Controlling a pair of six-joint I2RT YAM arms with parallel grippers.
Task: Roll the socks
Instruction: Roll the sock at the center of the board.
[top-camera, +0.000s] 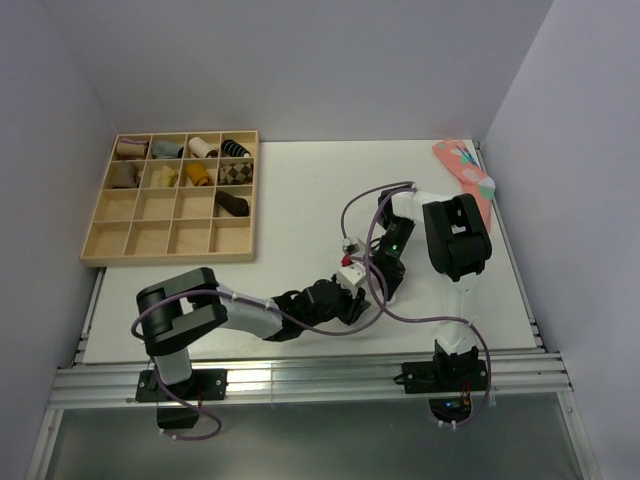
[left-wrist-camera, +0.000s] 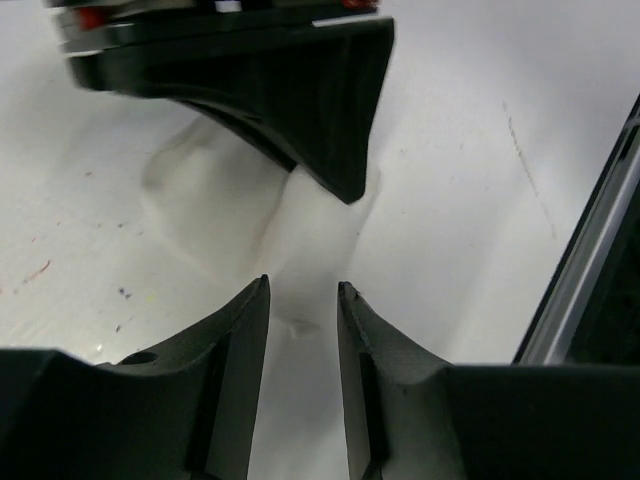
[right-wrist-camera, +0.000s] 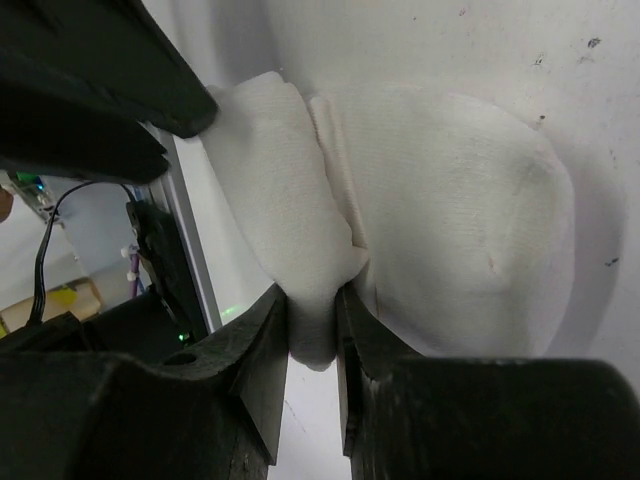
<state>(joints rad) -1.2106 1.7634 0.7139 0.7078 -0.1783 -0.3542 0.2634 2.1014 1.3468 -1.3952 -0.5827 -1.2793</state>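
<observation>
The white socks (right-wrist-camera: 450, 200) lie bunched on the white table near its front edge. My right gripper (right-wrist-camera: 312, 292) is shut on a thick fold of them, and the fabric bulges out above its jaws. My left gripper (left-wrist-camera: 302, 290) faces it from the other side, open, its jaws a little apart with sock fabric (left-wrist-camera: 215, 195) lying on the table beyond and between the tips. One right finger (left-wrist-camera: 300, 90) hangs just past the left tips. From above, both grippers (top-camera: 352, 292) (top-camera: 376, 283) meet tip to tip and hide the socks.
A wooden compartment tray (top-camera: 100, 215) at the back left holds several tan, grey, brown and black sock rolls. A coral-pink dotted sock (top-camera: 462, 165) lies at the back right corner. The table's metal front rail (left-wrist-camera: 590, 260) runs close beside the grippers.
</observation>
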